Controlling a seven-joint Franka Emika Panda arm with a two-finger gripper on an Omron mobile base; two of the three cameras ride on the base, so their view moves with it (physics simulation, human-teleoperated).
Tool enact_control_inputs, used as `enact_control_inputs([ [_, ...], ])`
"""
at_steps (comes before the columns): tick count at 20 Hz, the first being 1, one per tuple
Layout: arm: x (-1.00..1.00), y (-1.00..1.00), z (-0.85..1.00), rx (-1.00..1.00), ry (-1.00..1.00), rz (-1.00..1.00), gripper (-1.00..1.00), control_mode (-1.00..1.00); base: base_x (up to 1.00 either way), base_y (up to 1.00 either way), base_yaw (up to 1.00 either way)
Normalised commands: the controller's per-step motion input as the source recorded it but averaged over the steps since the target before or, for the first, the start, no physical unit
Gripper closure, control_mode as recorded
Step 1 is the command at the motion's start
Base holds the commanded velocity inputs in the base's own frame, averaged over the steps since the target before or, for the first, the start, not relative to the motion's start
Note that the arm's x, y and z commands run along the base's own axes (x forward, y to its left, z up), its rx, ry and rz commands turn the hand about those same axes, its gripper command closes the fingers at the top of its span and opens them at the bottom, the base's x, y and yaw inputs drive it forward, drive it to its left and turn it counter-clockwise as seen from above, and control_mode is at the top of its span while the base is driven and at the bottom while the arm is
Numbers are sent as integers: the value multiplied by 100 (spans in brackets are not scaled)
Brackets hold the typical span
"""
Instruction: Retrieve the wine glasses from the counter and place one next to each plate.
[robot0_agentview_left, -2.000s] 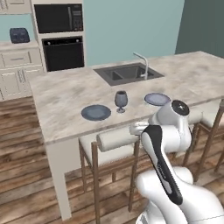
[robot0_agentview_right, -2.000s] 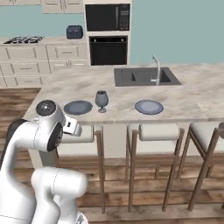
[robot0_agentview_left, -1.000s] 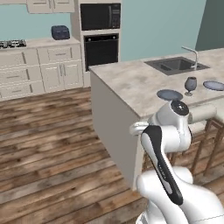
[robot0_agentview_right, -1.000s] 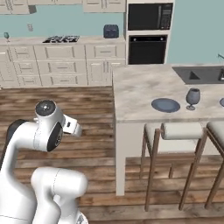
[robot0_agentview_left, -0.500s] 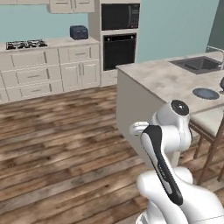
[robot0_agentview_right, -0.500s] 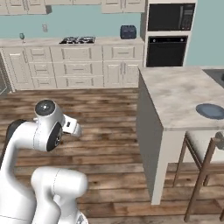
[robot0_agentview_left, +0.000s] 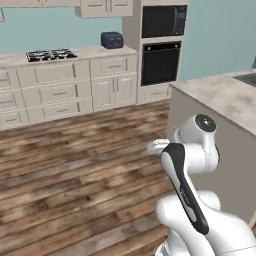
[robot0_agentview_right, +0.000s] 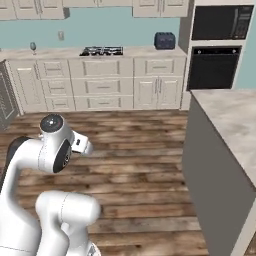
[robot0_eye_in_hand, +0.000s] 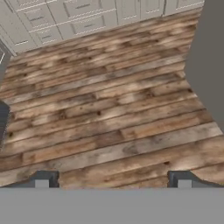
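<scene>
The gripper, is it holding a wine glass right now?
No, in the hand view the gripper is open with bare wooden floor between its fingertips.

A teal wall (robot0_agentview_right: 115, 30) rises behind a run of cream panelled cabinets (robot0_agentview_right: 102, 85), and a worn wooden plank floor (robot0_eye_in_hand: 105, 109) spreads between them and the grey-sided island (robot0_agentview_right: 220, 150). A black hob (robot0_agentview_right: 101, 50) and a dark blue toaster (robot0_agentview_right: 164, 40) sit on top. Beside them, a tall unit holds a black wall oven (robot0_agentview_right: 215, 67) under a microwave (robot0_agentview_right: 219, 22).
</scene>
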Motion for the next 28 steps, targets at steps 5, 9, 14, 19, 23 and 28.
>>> enact_control_inputs([
  [5,0,0,0,0,0,0,-100,100,100,100,0],
  [9,0,0,0,0,0,0,-100,100,100,100,-1],
  [14,0,0,0,0,0,0,-100,100,100,100,-4],
  [19,0,0,0,0,0,0,-100,100,100,100,-3],
  [23,0,0,0,0,0,0,-100,100,100,57,0],
  [28,0,0,0,0,0,0,-100,100,100,45,0],
])
